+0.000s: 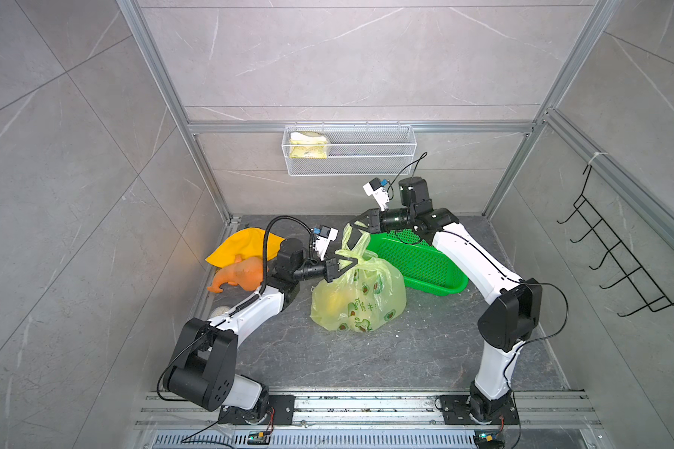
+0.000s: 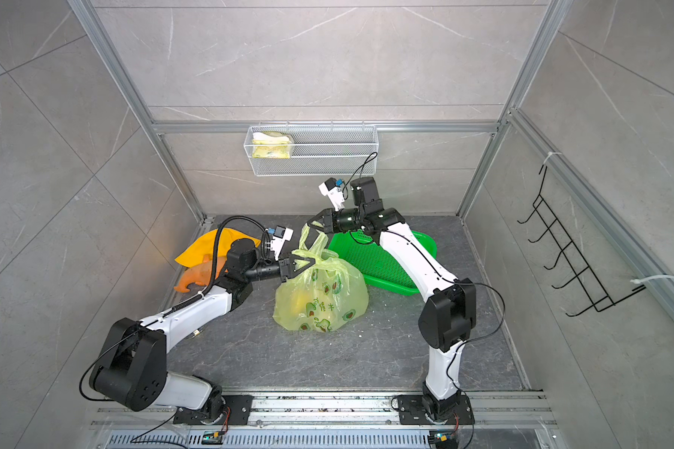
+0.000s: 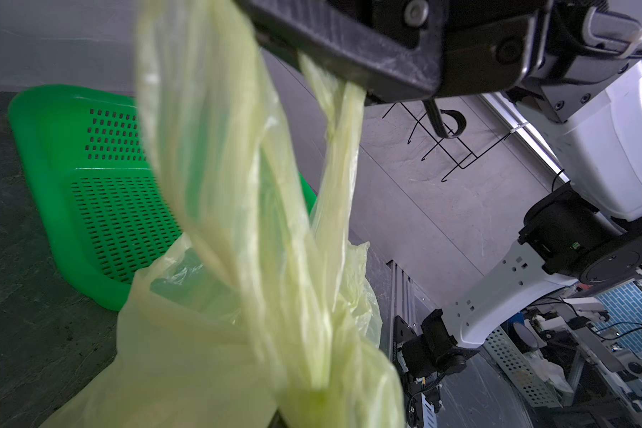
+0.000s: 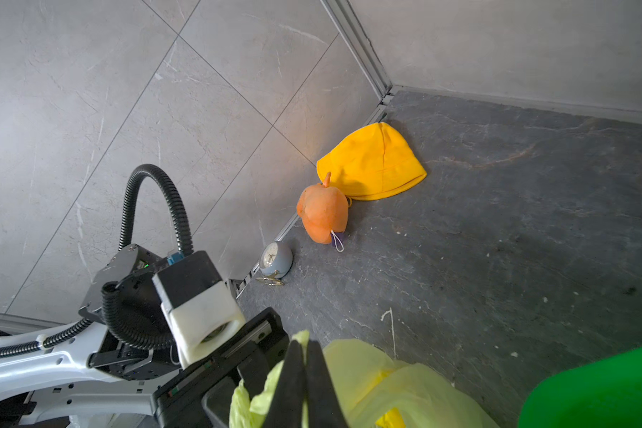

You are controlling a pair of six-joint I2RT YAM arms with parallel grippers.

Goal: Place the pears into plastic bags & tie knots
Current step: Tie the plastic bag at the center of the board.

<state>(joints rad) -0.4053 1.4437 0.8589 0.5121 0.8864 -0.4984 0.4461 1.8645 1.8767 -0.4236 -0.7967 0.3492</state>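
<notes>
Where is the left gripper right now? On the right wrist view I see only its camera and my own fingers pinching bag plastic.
Observer: The left gripper is shut on a handle strap of the plastic bag, close above the bag's body.
Operator: Are the straps knotted?
Observer: In both top views no knot shows; the right gripper holds the second strap apart from the left one.
Operator: Any pears outside the bag?
Observer: None shows in the visible part of the green basket; the right arm hides some of it.
</notes>
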